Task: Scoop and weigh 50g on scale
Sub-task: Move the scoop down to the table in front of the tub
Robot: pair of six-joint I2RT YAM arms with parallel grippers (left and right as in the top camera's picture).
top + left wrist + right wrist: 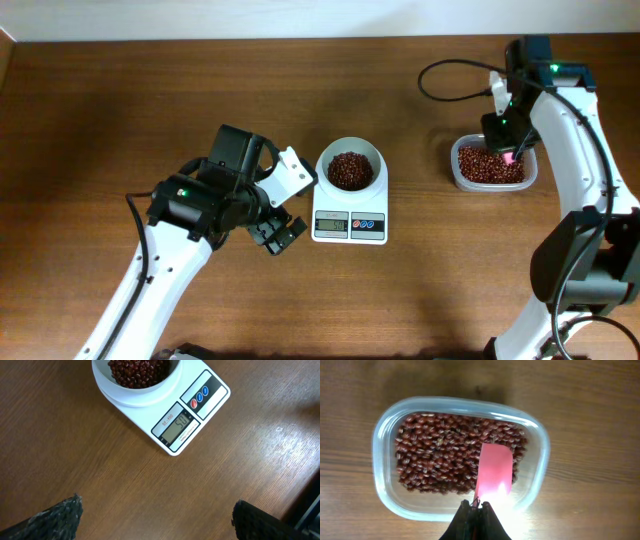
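Clamped on the pink spoon [494, 472], the right tool [476, 506] is held over the clear tub [384, 435] of loose beans [435, 455], at 2 o'clock on the worktop [120, 100]. At centre, the scale [348, 213] is seen with the weighed beans [350, 169] heaped in its bowl [322, 166], its display [331, 226] at 6 o'clock. At 9 o'clock of it, the left tool [280, 233] is spread wide, empty.

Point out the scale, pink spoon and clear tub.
scale [176, 427]: left wrist view, on its grey display.
pink spoon [495, 470]: right wrist view, on its broad end.
clear tub [379, 465]: right wrist view, on its left rim.
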